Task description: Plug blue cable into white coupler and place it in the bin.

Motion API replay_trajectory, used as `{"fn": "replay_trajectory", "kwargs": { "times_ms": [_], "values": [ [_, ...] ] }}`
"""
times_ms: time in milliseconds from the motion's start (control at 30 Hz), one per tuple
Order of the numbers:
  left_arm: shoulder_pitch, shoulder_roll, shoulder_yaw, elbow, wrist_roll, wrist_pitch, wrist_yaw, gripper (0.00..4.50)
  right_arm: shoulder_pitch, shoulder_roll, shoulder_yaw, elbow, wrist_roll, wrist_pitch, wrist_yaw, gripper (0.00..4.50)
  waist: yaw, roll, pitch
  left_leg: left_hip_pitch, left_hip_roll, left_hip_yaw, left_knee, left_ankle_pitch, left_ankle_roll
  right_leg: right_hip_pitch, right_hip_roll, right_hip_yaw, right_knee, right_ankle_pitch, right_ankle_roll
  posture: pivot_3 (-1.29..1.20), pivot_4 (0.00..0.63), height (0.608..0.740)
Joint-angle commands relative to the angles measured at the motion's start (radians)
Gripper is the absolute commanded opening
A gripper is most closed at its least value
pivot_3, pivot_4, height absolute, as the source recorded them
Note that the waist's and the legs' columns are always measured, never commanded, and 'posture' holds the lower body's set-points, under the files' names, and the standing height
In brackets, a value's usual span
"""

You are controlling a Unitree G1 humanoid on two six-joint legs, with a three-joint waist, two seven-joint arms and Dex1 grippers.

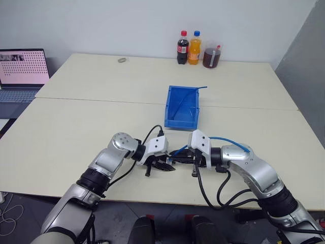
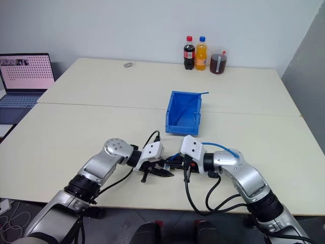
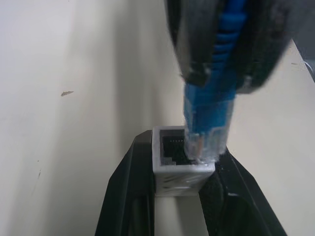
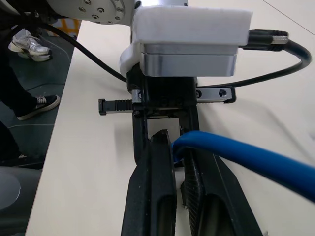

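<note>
From the head views, the left gripper (image 1: 163,165) and right gripper (image 1: 179,154) meet tip to tip over the near table (image 1: 76,132), low and close together. The bin (image 1: 182,107) sits open just beyond them, with a thin darker wire (image 1: 202,87) hanging over its far rim. The cable (image 1: 231,141) loops back over the right wrist, so a snag on that arm could tug the plug off line during the push.

In the left wrist view, the left gripper's fingers (image 3: 123,196) are narrowed onto the coupler (image 3: 179,164), which sits between them with its socket facing the oncoming plug (image 3: 206,132). The plug tip is at the socket mouth but looks set toward one edge, overlapping the rim and not centred. Pushing from here could jam the plug on the rim, or lever the small coupler round in its grip and twist it out. I cannot tell whether the latch side faces the right way; if not, it will not seat.

In the right wrist view, the right gripper's fingers (image 4: 157,191) are pinched on the cable, which runs out between them to one side. The hold seems to be on the boot and cord, so the plug may flex or slide back under load instead of clicking home.
</note>
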Motion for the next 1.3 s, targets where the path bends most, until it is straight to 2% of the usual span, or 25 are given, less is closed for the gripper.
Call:
{"fn": "replay_trajectory", "kwargs": {
  "times_ms": [33,667,900,1000,1300],
  "values": [
    [0.021,-0.005,-0.025,-0.004,0.032,0.009,0.001,0.81,-0.02,0.002,-0.025,-0.012,0.012,0.015,0.005,0.0,0.0,0.0,0.0,0.0,0.0,0.0,0.0,0.0,0.0,0.0,0.0,0.0,0.0,0.0,0.0,0.0,0.15,0.74],
    [0.02,-0.011,-0.024,-0.001,0.045,0.008,0.02,0.81,-0.071,-0.049,0.057,-0.002,-0.074,0.023,0.064,0.0,0.001,0.0,0.0,0.001,0.0,0.0,0.0,0.0,0.0,0.001,0.0,0.0,0.0,0.0,0.0,0.0,0.15,0.74],
    [0.015,-0.011,-0.032,-0.006,0.061,0.01,0.026,0.81,-0.138,-0.018,0.107,0.007,-0.097,0.066,0.077,0.0,0.0,0.001,-0.001,0.003,0.0,0.0,0.0,0.0,0.0,0.003,0.0,0.0,0.0,0.0,0.0,0.0,0.15,0.74],
    [0.013,-0.012,-0.034,-0.004,0.065,0.01,0.027,0.81,-0.164,0.007,0.126,0.028,-0.106,0.075,0.075,0.0,-0.003,0.001,-0.001,0.009,0.0,-0.001,0.0,0.0,0.0,0.01,0.0,-0.001,-0.001,0.0,0.0,0.0,0.15,0.74],
    [0.018,-0.014,-0.028,-0.004,0.069,0.018,0.035,0.81,-0.159,0.003,0.15,0.034,-0.127,0.073,0.107,0.0,-0.002,0.001,-0.001,0.013,0.0,0.0,0.0,0.0,0.0,0.012,0.0,0.0,-0.001,0.0,0.0,0.0,0.15,0.74]
  ]
}}
